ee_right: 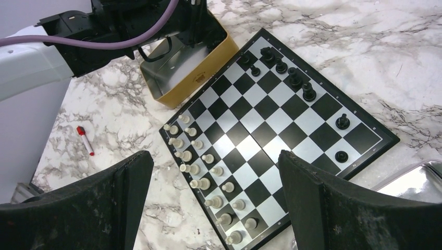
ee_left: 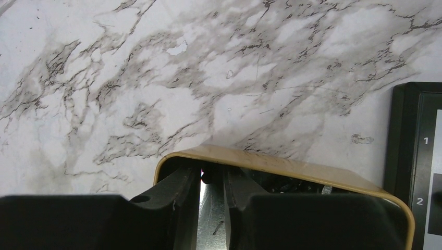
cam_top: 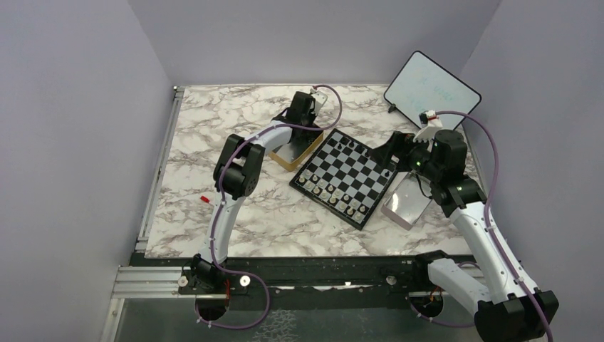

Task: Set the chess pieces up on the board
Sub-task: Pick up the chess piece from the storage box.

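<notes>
The board (cam_top: 347,174) lies at an angle in the middle of the table, and its edge shows in the left wrist view (ee_left: 412,156). Pale chess pieces (ee_right: 203,166) fill two rows on its near-left side. Several black chess pieces (ee_right: 292,78) stand along the far side, and two more (ee_right: 342,121) stand near the right corner. My left gripper (cam_top: 300,137) reaches down into the gold tin (ee_left: 281,164). Its jaws (ee_left: 212,174) are narrowed around a small dark piece, with a sliver of light beside it. My right gripper (ee_right: 212,156) hovers open over the board's right side, holding nothing.
The gold tin (cam_top: 295,153) touches the board's far-left edge. A silvery lid (cam_top: 407,203) lies by the board's right corner. A white tablet (cam_top: 431,89) leans at the back right. A small red-capped marker (cam_top: 205,200) lies on the marble at the left.
</notes>
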{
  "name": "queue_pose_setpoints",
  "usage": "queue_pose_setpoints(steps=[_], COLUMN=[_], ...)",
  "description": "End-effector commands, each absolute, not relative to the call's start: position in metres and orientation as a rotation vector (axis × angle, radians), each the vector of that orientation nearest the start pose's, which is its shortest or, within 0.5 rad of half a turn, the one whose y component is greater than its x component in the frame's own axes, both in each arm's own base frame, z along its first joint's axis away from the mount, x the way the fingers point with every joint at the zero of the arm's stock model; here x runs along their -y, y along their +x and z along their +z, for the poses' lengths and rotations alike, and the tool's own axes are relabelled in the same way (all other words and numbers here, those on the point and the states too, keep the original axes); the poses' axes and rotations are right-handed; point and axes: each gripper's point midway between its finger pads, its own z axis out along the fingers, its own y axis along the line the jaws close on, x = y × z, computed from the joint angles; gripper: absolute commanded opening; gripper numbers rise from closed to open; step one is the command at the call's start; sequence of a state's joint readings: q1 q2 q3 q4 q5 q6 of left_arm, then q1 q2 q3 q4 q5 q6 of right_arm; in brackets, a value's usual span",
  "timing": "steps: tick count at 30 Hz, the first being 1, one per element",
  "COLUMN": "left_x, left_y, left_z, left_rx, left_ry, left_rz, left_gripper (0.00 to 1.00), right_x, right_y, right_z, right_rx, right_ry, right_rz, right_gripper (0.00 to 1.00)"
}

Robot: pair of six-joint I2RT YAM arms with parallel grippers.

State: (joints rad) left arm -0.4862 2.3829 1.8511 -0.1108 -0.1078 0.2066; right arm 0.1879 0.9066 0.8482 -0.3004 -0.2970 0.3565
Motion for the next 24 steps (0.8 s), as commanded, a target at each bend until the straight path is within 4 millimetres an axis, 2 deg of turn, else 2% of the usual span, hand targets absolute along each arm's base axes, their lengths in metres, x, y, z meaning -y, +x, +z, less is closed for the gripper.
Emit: queue_pose_setpoints(steps=[1,4,9,14,19,24], left_x=[0.272,0.272,0.275,0.281,0.285,0.287], left_y=[0.563,0.558,0.549,0.54,0.517,0.485], left_z=[0.044,0.048,0.069,0.096,0.117,0.142], left_rx=[-2.111,-2.126,-2.137,-2.172,-2.208,-2.239], left_ry=[0.715,0.697,0.666,0.626,0.602,0.575], left_rz=[-0.068,-0.089,-0.147,-0.217,-0.323,-0.443], left_gripper=[0.19,0.15,0.11,0.1,0.09,0.09], right_x=[-0.123,-0.12,-0.115,-0.103,-0.106,-0.109], right_y=[0.293,0.292,0.291,0.296,0.289,0.282], right_z=[0.249,0.252,0.259,0.244,0.242,0.226], right_rx=[-1.949,-1.926,-1.897,-1.94,-1.938,-1.95], right_ry=[-0.064,-0.037,-0.027,0.056,0.063,0.038], right_rz=[0.651,0.643,0.615,0.549,0.582,0.601], right_gripper=[0.95,0.95,0.95,0.95,0.96,0.97])
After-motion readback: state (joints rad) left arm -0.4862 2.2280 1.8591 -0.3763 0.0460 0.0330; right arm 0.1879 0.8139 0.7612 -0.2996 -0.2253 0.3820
